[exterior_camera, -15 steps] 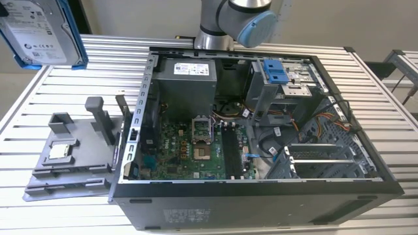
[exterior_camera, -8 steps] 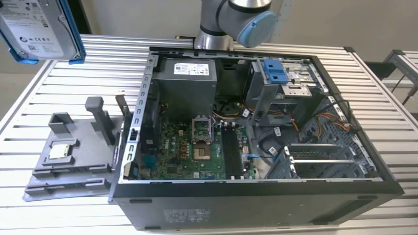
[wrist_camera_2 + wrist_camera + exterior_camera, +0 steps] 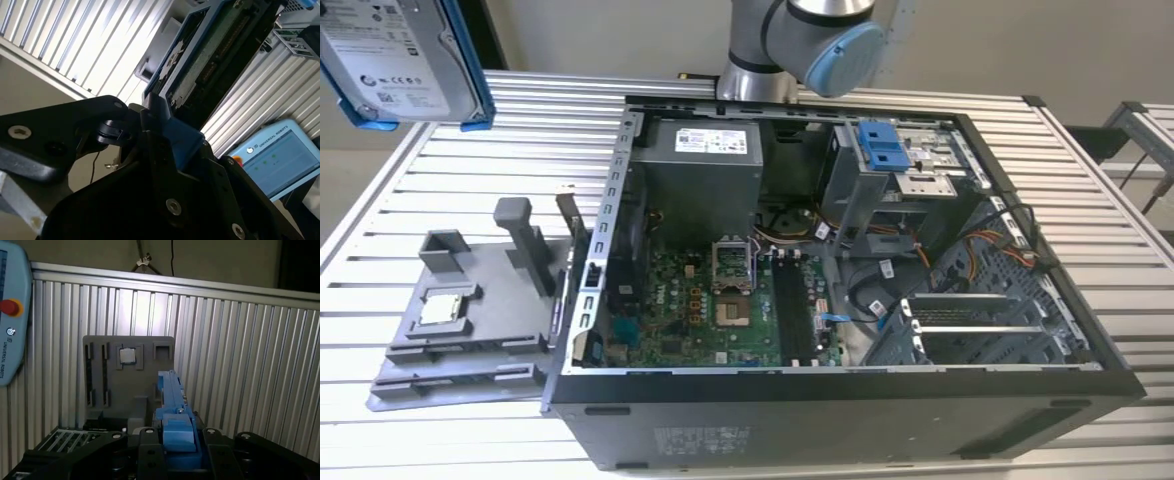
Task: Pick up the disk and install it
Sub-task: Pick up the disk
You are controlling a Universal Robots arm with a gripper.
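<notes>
Pincer (image 3: 177, 440) clamps the disk (image 3: 400, 60) — cut off at the exterior view's upper left.

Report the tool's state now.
The tool: closed on the disk, clamped on its blue frame and holding it in the air.

Open PC case (image 3: 854, 405) lies on its side on a slatted metal table (image 3: 400, 450), side panel off. Inside: green motherboard (image 3: 720, 310) flat on the bottom, grey power supply box (image 3: 707, 170) at the far end, blue bracket (image 3: 885, 145) on the drive cage twd the exterior view's right, orange cables (image 3: 974, 265) nr that side wall. Just beside the case, exterior view's left: grey plastic tray (image 3: 454, 350) w/ upright posts, a small square chip (image 3: 443, 308) sitting in one pocket.
</notes>
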